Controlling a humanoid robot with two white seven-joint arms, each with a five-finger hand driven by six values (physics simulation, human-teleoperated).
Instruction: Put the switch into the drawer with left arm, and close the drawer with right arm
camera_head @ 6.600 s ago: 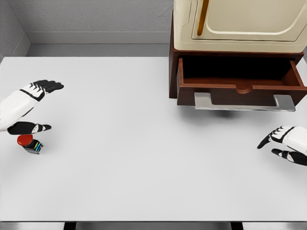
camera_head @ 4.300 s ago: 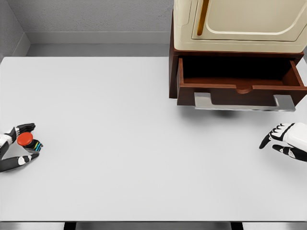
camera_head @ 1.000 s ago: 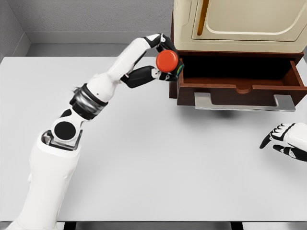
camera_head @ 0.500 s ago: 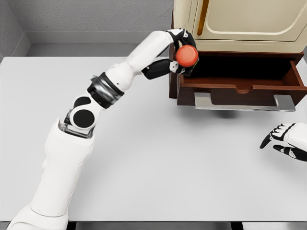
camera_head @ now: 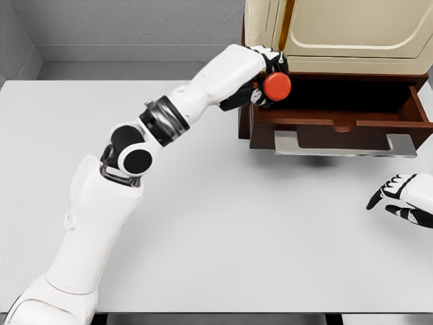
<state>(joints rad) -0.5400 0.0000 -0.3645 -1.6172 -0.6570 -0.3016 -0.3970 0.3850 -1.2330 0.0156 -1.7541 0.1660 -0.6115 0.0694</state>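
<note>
While the left hand (camera_head: pixel 265 71) grips the switch (camera_head: pixel 277 86), your drawer (camera_head: pixel 338 118) stands open.
Upper middle: fingers clamped on it; lower right, right hand (camera_head: pixel 406 200) fingers loosely apart.

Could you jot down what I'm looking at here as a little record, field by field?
left hand: holds the switch over the left end of the drawer
switch: red button top, not yet released
drawer: pulled open, inside looks dark
cabinet: cream, above the drawer
right hand: resting at the table's right edge, fingers relaxed, holding nothing
table: white
</note>
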